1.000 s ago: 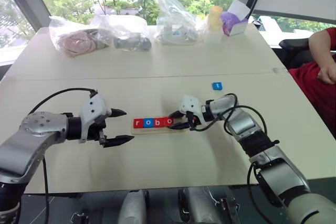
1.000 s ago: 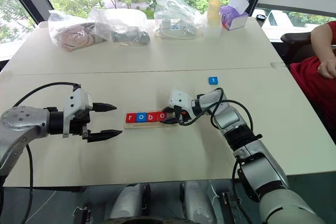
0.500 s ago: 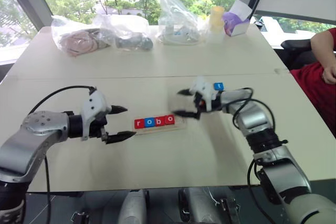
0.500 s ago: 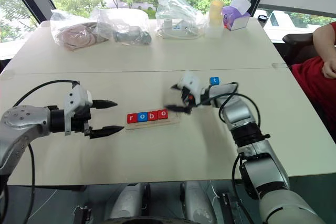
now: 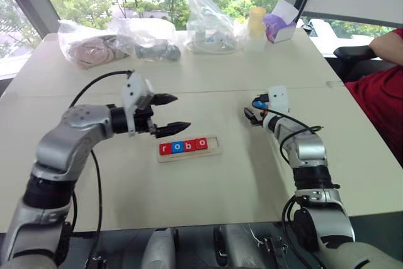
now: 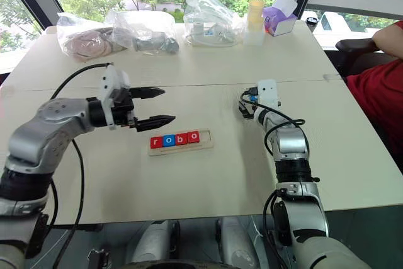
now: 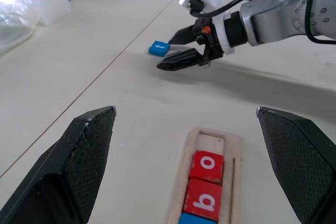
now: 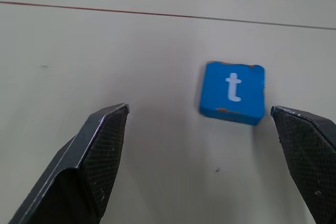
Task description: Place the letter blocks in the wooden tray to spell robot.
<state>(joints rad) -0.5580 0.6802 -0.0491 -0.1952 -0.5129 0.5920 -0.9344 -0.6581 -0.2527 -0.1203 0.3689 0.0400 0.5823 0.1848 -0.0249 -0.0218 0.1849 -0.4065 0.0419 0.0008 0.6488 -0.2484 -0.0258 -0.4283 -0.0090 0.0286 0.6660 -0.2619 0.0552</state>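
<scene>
Letter blocks: four in the tray, "t" loose

We see the long light-wood tray (image 5: 189, 148) holding red and blue tiles (image 5: 183, 146) spelling "robo", its last slot bare. Our right gripper (image 8: 210, 145), jaws wide apart, sits just short of the blue "t" tile (image 8: 232, 92). Our left gripper (image 5: 170, 113) hovers open beside the tray.

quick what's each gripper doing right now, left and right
Left gripper: jaws open, empty, above the table beside the wooden tray.
Right gripper: jaws open, holding nothing, right at the blue t block.
</scene>
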